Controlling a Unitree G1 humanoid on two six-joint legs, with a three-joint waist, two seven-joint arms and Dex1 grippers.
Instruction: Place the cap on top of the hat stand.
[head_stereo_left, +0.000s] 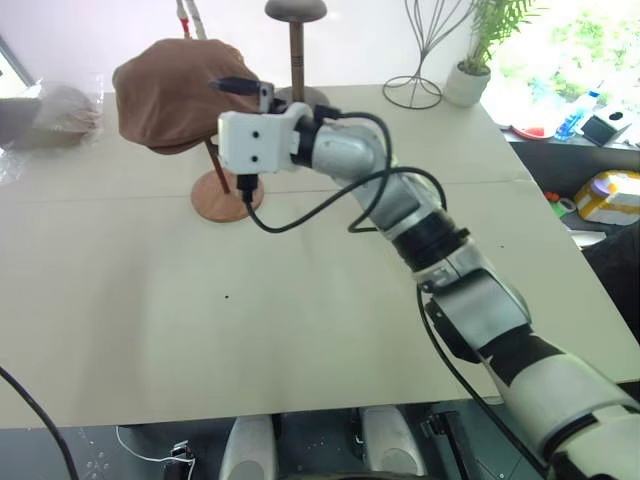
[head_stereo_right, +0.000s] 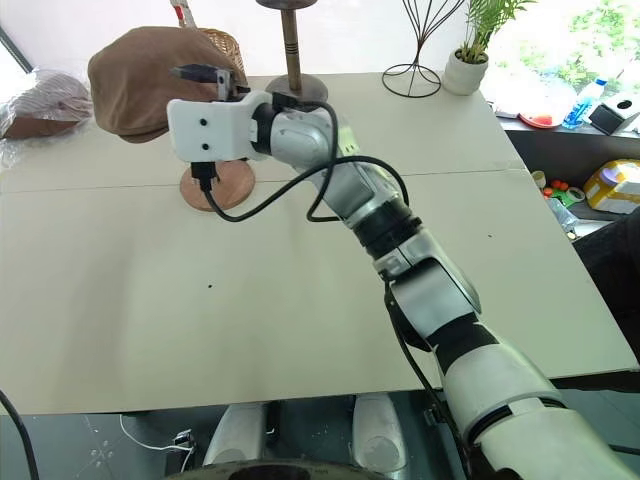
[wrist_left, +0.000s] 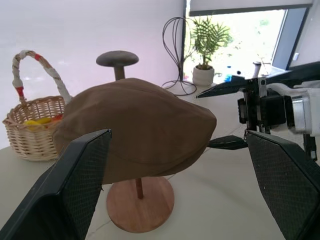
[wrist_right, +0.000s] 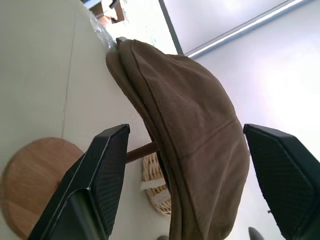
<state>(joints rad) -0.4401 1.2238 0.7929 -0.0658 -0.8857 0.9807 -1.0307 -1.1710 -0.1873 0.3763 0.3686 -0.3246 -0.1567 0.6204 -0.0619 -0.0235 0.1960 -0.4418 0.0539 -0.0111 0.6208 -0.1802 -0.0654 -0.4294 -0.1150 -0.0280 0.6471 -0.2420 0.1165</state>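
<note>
Black fingers of the right gripper (wrist_right: 180, 185) stood spread apart on either side of the cap (head_stereo_left: 180, 95), gripping nothing. That brown cap sat draped over the hat stand (head_stereo_left: 228, 195) on the table (head_stereo_left: 300, 320). Nearby, the left gripper (wrist_left: 180, 185) was open too. Pulling back carelessly could snag the fabric and drag the cap off.

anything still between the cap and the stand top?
No. The cap already sits on the hat stand, covering its top disc. The right gripper is open, its fingers either side of the cap with nothing between.
</note>
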